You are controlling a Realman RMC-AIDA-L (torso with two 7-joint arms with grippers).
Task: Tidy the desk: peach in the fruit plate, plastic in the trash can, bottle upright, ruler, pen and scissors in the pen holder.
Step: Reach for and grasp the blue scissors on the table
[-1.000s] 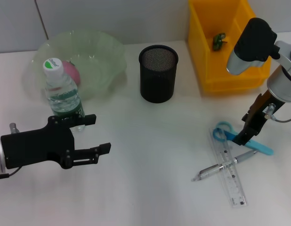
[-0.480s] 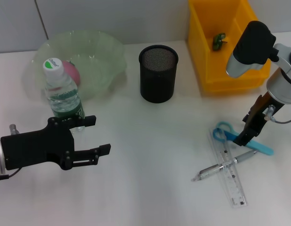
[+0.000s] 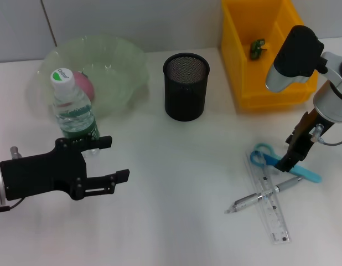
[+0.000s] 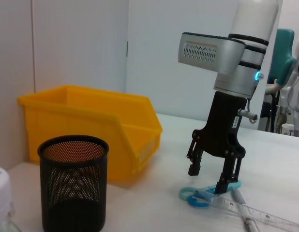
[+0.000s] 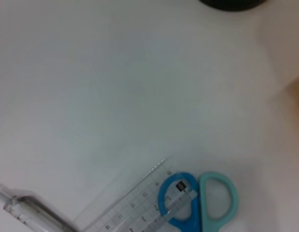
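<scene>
The blue-handled scissors (image 3: 285, 163) lie near the white table's (image 3: 176, 221) right edge, touching a clear plastic ruler (image 3: 269, 202) and silver pen (image 3: 263, 195) — the right end effector (image 4: 213, 176), fingers spread, poised over their handles — the left end effector (image 3: 110, 158) spread near the left edge.

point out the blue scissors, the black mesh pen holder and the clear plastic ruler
blue scissors (image 5: 198, 200), right wrist view, where the two handle loops meet
black mesh pen holder (image 3: 185, 91), head view, front of its mesh wall
clear plastic ruler (image 3: 273, 213), head view, lower half of the strip, below the pen
</scene>
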